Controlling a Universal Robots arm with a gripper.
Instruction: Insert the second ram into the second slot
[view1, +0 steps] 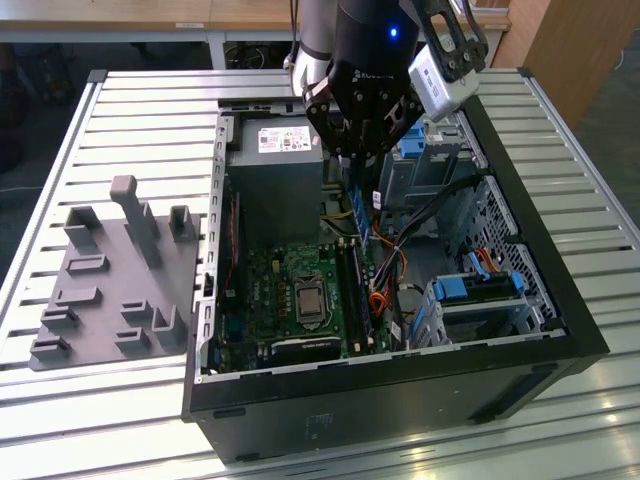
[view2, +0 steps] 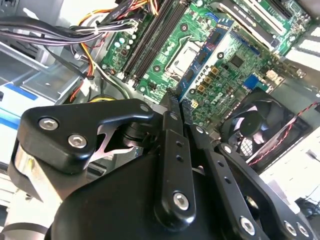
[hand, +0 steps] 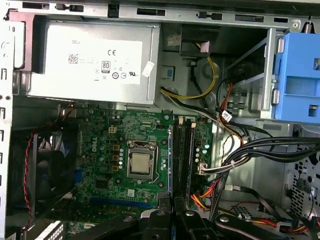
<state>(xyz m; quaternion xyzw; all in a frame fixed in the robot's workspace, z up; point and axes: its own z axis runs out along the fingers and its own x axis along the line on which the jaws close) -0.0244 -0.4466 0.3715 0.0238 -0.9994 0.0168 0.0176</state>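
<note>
- Underneath everything, a slatted metal table (view1: 140, 110); beyond its far edge, pale wooden furniture (view1: 560, 40).
- On the table at the exterior view's left, a grey moulded fixture (view1: 110, 290) with upright posts, just beside the case.
- In the middle, a black computer case (view1: 400, 400) lying on its side, open on top.
- Inside it: a grey power supply (view1: 275, 170) at the far end, a green motherboard (view1: 290, 290) with a bare processor in its socket (view1: 307, 300), a black fan (hand: 45, 160), bundled black and coloured cables (hand: 260, 150), and bright blue drive-bay tabs (view1: 480, 285) at the exterior view's right.
- Next to the socket, long black memory slots (hand: 182, 150) running from the power-supply end toward the near wall.
- Over the motherboard, the gripper (view1: 360, 170), fingers clamped together on the second ram (view1: 363, 222).
- Carried on edge above the board, not yet seated in a slot.
- Long axis in line with the slots, one end toward the power supply, the other toward the near wall.
- In the second wrist view, the second ram (view2: 206, 50) as a dark-blue strip with small chips, stretching away from the fingertips across the green board.
</note>
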